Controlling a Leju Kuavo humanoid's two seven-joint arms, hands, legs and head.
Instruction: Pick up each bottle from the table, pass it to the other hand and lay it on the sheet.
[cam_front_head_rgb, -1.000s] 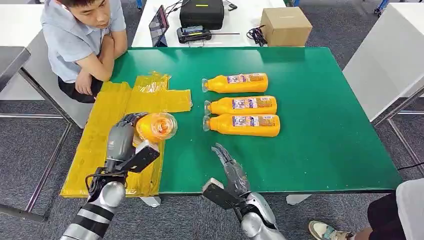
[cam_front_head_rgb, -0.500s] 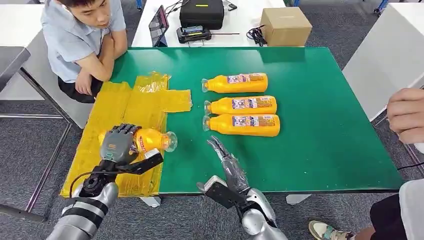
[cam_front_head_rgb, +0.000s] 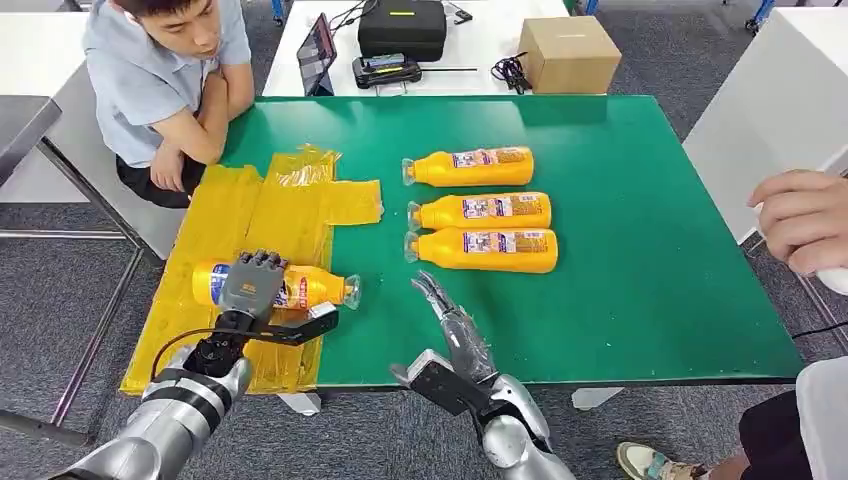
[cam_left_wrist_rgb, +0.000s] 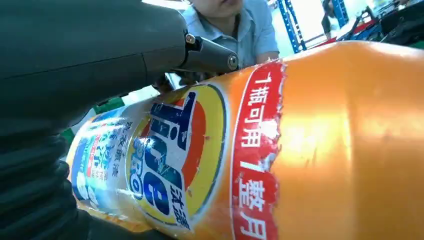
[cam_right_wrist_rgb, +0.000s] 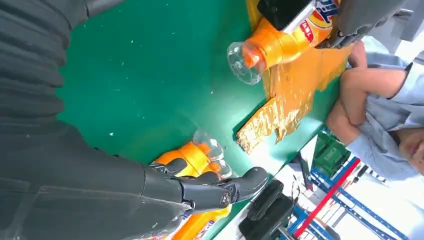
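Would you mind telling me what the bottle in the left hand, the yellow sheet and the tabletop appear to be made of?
The bottle in the left hand looks like glossy orange plastic with a printed label and clear cap; highlights run along it. The yellow sheet seems thin plastic film: it wrinkles and glints. The tabletop has a smooth, somewhat shiny green surface; I cannot tell of what material.

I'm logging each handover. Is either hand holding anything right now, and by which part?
The left hand grips an orange bottle around its labelled body, lying over the yellow sheet. The right hand holds nothing, fingers extended.
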